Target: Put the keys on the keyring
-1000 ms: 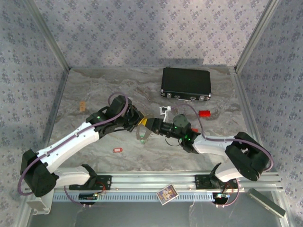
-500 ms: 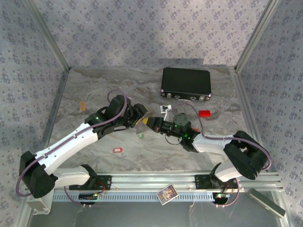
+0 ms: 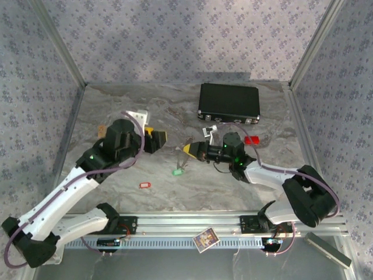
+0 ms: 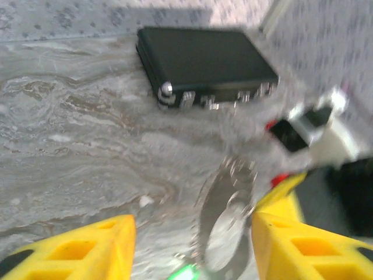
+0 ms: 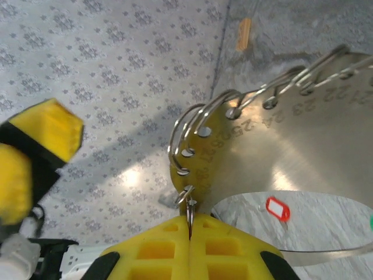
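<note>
From above, the desk (image 3: pixel 192 192) carries a black case (image 3: pixel 228 102). The left wrist view shows the left fingers (image 4: pixel 76 251) spread, with the blurred keyring (image 4: pixel 224 219) ahead. The right wrist view shows the right fingers (image 5: pixel 157 251) pressed together, pinching its wire. Of the 2 keys, the green key (image 3: pixel 178 172) is beneath the keyring and the red key (image 3: pixel 144 185) lies apart.

Colours on the grey marbled table (image 3: pixel 116 192)
Walls (image 3: pixel 175 41) carry a pale lilac flower print; the case (image 3: pixel 228 100) is black; one key tag (image 3: pixel 144 185) is red, the other tag (image 3: pixel 178 171) green; the keyring (image 5: pixel 192 125) is silvery; fingers (image 4: pixel 70 248) are yellow; cables (image 3: pixel 69 183) purple.
</note>
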Robot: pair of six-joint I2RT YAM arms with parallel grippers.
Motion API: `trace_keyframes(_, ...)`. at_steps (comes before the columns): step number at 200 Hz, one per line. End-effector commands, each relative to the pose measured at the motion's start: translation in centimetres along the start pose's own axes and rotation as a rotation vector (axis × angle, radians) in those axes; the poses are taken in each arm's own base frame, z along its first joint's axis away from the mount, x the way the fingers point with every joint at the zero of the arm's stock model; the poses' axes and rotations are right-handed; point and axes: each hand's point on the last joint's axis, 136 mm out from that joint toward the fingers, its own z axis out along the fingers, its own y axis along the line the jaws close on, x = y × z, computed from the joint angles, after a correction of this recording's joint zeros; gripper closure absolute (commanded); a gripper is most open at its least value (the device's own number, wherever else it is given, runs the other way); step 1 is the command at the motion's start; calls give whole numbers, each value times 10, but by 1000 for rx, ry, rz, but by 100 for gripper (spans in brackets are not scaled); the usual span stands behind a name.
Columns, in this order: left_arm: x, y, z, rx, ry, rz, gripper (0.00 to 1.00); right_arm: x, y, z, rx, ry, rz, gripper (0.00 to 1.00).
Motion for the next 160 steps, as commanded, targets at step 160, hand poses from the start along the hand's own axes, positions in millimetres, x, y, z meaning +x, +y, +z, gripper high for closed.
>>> trace_keyframes(160,54,-71,45,303,-294,880,42,28,48,-31,21,290,-109,100)
